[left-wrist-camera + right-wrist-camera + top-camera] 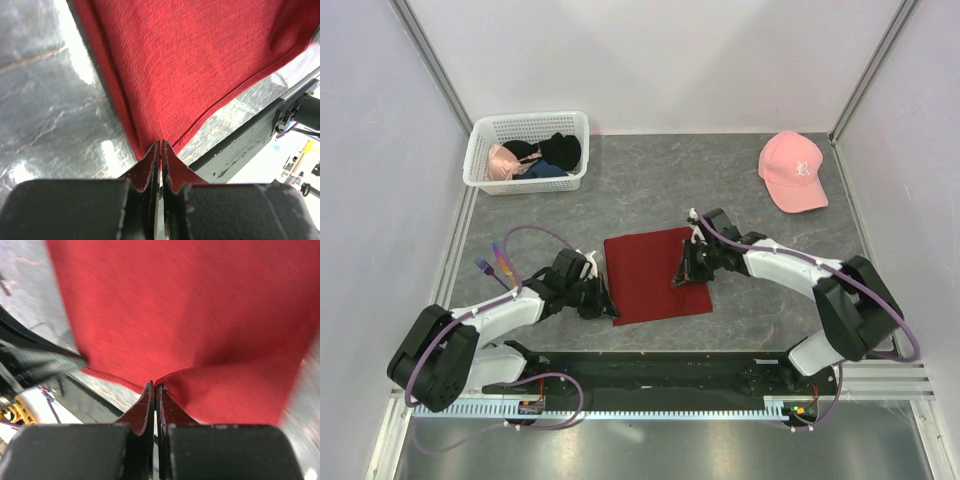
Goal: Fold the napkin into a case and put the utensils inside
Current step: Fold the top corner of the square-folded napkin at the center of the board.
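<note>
The dark red napkin (655, 272) lies flat in the middle of the tabletop (650, 190), just beyond the arm bases. The left tool (608, 303) is pinched tight on the napkin's near-left corner. The right tool (682, 278) is closed on a raised pucker of cloth near its right edge. The utensils (492, 266) lie left of the napkin. A white basket (480, 165) sits far-left of it and a pink cap (792, 170) far-right.

Napkin (655, 272) central, basket (525, 184) behind-left, cap (793, 170) behind-right
</note>
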Robot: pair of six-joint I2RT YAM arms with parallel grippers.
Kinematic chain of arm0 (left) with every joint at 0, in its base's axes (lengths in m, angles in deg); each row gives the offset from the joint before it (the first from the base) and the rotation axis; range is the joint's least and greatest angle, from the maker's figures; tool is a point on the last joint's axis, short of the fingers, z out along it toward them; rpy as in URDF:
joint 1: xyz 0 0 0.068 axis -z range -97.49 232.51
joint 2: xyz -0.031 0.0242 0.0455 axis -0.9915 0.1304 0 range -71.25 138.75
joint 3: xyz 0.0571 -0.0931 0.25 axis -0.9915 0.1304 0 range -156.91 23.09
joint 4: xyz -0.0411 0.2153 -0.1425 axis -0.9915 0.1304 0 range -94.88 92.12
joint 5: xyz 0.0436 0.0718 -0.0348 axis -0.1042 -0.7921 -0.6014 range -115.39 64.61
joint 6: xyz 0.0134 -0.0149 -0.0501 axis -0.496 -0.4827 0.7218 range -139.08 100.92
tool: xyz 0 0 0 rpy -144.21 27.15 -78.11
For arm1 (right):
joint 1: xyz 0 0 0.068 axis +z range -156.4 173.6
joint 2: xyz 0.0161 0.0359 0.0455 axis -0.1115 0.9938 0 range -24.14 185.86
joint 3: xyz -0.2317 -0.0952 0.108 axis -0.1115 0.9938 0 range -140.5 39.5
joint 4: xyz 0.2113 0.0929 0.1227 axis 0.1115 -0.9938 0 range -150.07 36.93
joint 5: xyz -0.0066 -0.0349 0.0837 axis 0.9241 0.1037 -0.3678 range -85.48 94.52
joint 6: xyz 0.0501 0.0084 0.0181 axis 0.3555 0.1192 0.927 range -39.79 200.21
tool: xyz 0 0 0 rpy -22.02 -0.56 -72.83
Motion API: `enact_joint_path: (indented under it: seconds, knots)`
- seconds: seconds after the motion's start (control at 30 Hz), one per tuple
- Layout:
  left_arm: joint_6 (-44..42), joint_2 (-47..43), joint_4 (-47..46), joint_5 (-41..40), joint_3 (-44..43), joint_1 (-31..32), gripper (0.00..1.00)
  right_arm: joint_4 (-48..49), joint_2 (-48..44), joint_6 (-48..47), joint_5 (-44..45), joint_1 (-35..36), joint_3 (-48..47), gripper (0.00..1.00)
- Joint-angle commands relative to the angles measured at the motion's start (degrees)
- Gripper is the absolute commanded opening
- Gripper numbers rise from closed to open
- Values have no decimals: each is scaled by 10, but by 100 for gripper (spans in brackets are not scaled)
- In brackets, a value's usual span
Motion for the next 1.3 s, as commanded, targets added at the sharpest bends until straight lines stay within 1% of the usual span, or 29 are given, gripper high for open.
enact_joint_path:
  seconds: [0.0, 0.13, 0.23, 0.37, 0.43, 0.73, 1.07, 1.17, 1.2, 1.27]
  knots:
    - [23, -23, -7, 5, 16, 2, 9, 70, 77, 6, -35, 25, -77, 0]
    - [35, -29, -14, 1, 32, 3, 8, 82, 156, 11, -40, 41, -173, 0]
    - [42, -36, -24, -6, 48, 2, 8, 98, 232, 23, -50, 48, -235, 0]
    - [47, -35, -34, -7, 57, 2, 8, 116, 300, 42, -66, 50, -305, 0]
    - [49, -37, -34, -11, 60, 2, 8, 122, 318, 48, -69, 53, -336, 0]
    - [56, -49, -37, -16, 72, 2, 8, 153, 396, 81, -106, 58, -412, 0]
    - [55, -57, -36, -13, 71, 3, 8, 158, 429, 91, -117, 66, -439, 0]
    - [56, -66, -29, -15, 68, 2, 8, 158, 435, 88, -115, 66, -445, 5]
    - [56, -76, -14, -24, 66, 2, 8, 156, 436, 87, -114, 65, -447, 12]
    - [63, -99, 14, -40, 56, 2, 13, 152, 440, 86, -112, 65, -458, 18]
